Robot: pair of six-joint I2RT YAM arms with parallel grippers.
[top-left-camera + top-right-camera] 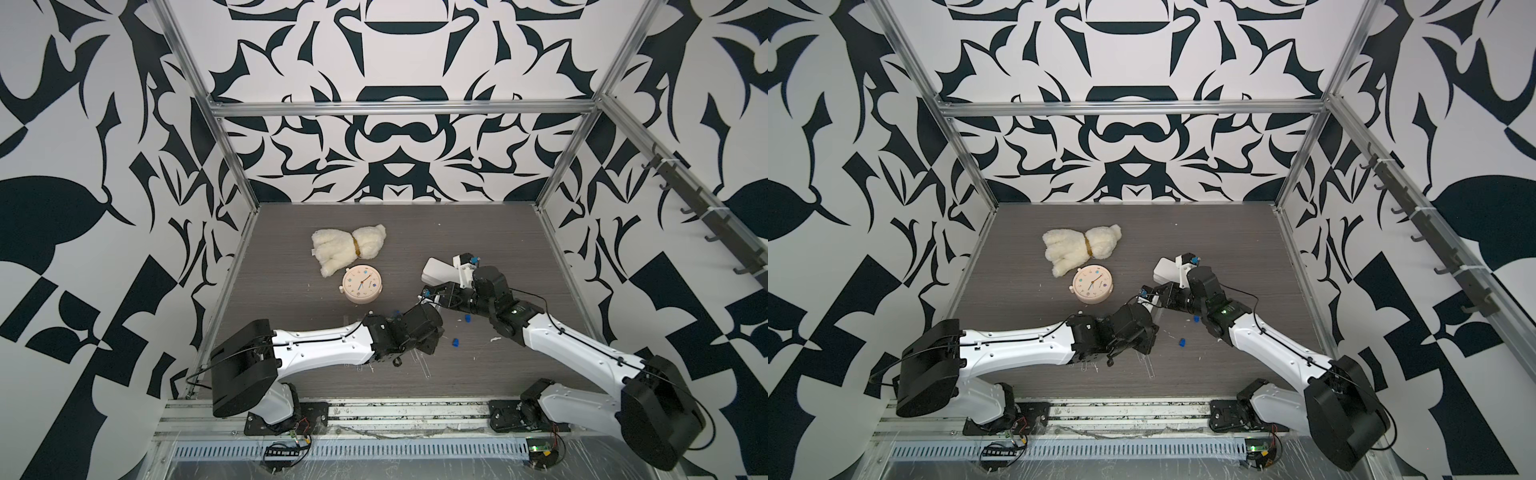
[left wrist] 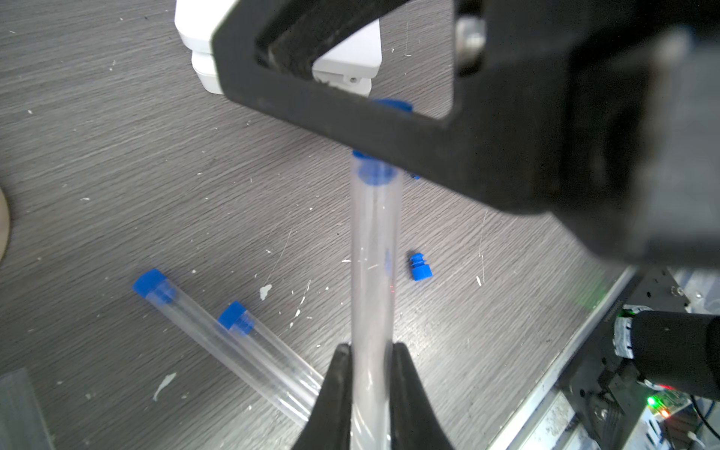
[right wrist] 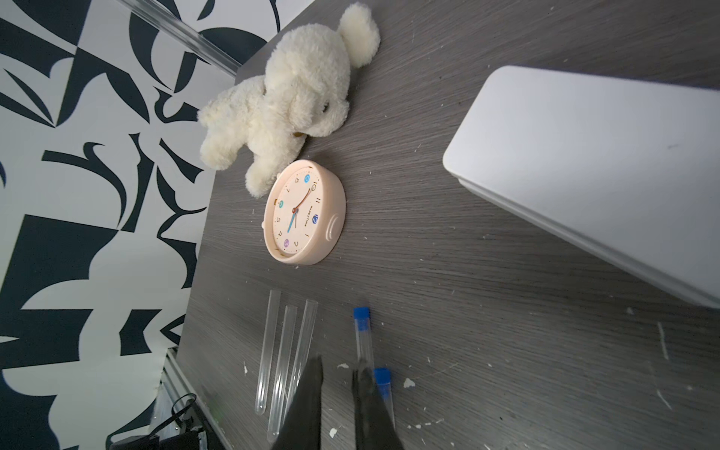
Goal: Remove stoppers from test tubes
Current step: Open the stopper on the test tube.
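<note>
The left gripper (image 2: 370, 350) is clamped tight on a clear tube (image 2: 372, 253), partway along its length, holding it clear of the table (image 1: 291, 249). The right gripper (image 3: 338, 366) stands at a narrow gap. One finger (image 2: 350, 117) lies across the blue stopper (image 2: 375, 173) seated in the tube's mouth, with blue showing either side, so it looks pinched. Both meet over the table's middle, just right of the clock (image 1: 360, 284).

Step in hand, by judgement: pulling this stopper. Best pulled straight along the tube's line, perhaps with a slight twist, the left grip steady. A sideways pull could bend or crack the thin tube.

Round about: two capped tubes (image 2: 202, 331) lie side by side. Three bare tubes (image 3: 286, 350) lie toward the front edge. Loose stoppers (image 1: 456, 342) lie right of the middle.

Hard to see:
- The far right finger and the actual contact are hidden.
- The right wrist view shows no cap between its fingertips.
- The bare tubes nearly vanish in both top views.
- Only two loose stoppers are found.
</note>
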